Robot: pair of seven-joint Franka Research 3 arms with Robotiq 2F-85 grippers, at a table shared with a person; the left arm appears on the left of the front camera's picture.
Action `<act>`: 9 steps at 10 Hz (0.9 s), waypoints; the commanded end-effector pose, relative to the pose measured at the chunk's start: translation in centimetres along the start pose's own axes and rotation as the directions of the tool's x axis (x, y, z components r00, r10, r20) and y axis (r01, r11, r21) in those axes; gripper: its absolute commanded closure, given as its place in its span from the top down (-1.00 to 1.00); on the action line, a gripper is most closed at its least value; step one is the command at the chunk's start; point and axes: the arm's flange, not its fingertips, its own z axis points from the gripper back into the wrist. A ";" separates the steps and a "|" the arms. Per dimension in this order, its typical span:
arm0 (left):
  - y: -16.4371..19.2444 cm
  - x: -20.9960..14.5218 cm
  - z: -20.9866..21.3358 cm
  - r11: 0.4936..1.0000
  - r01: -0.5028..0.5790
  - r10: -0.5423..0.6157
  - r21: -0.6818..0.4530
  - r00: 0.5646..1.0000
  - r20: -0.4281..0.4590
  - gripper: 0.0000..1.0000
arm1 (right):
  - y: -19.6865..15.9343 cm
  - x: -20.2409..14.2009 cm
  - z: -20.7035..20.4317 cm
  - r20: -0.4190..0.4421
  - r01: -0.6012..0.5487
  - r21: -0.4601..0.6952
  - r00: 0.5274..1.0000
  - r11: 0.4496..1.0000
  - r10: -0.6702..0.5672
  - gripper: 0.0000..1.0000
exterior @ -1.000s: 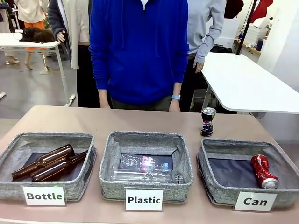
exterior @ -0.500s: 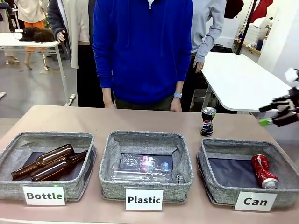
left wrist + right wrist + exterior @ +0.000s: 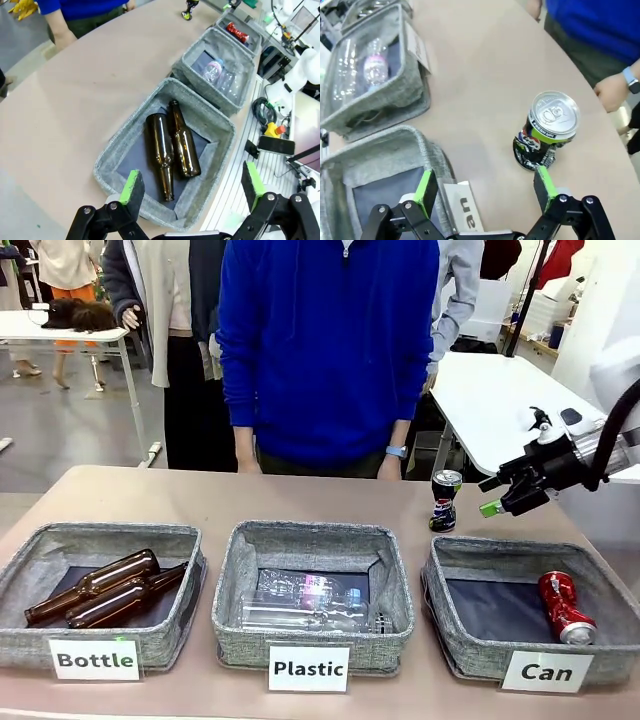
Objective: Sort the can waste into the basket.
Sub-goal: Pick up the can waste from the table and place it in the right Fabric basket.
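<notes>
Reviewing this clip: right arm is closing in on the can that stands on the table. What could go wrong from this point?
1. The dark can stands upright but crushed and slightly tilted; the open right gripper could knock it over instead of gripping it.
2. The person's hand hangs near the far table edge, close to that can, so a sideways approach might brush it.
3. The can sits just behind the Can basket; a low carry could catch its rim.
</notes>
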 end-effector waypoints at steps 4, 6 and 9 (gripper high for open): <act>-0.2 0.0 0.2 1.000 0.008 -0.008 -0.007 1.000 0.001 1.00 | 1.2 0.3 0.7 0.004 -0.008 -0.012 1.000 1.000 0.008 1.00; -0.2 0.0 0.2 1.000 0.008 -0.008 -0.007 1.000 0.001 1.00 | -1.7 -0.8 0.6 0.012 0.002 -0.032 1.000 0.999 -0.001 1.00; -0.2 0.0 0.2 1.000 0.008 -0.008 -0.007 1.000 0.001 1.00 | -6.9 -3.0 -0.3 0.059 0.007 -0.004 0.998 1.000 -0.007 1.00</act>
